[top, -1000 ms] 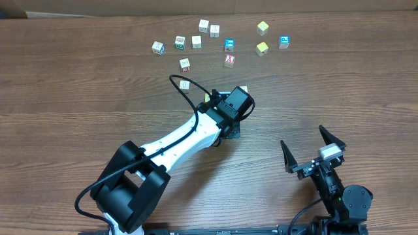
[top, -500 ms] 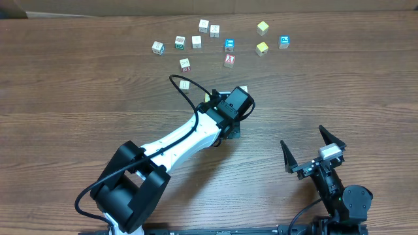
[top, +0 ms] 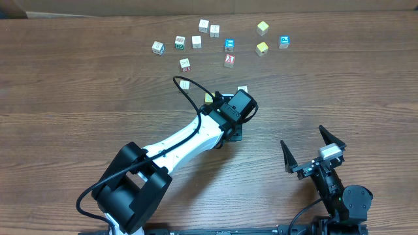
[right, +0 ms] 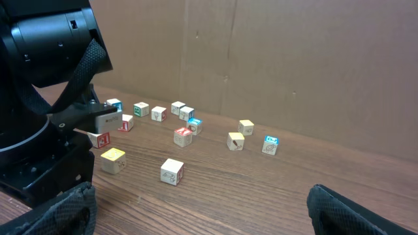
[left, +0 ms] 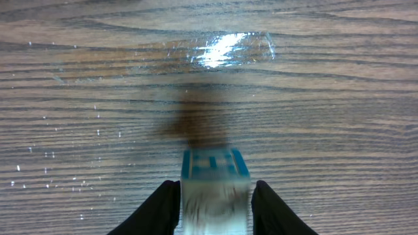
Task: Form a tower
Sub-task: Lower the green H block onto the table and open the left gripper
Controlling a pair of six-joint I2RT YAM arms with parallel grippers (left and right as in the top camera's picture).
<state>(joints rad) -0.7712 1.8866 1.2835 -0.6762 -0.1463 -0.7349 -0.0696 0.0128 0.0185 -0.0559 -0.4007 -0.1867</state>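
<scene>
1. Since half a second ago, the left arm (top: 189,140) has slid a little toward the near right edge of the counter (top: 78,98). More of the pale cube (top: 243,89) just beyond its wrist now shows.
2. Left fingers (left: 163,209): partly open, one on each side of the tower (left: 215,163). The view is blurred, and I cannot tell whether they press on it or merely flank it.
3. Tower: mid-counter, under the left wrist, hidden in the overhead view. The left wrist view shows a blue-edged side face and a pale top running off the bottom of the picture. The number of cubes cannot be told.
4. Right fingers (top: 287,156): spread wide, holding nothing, at the near right edge of the counter, well apart from the tower.
5. A yellow cube (top: 208,98) lies just beside the left wrist on its far-left side.
6. Loose cubes (top: 196,41) lie scattered along the far side of the counter, each apart from its neighbours.
</scene>
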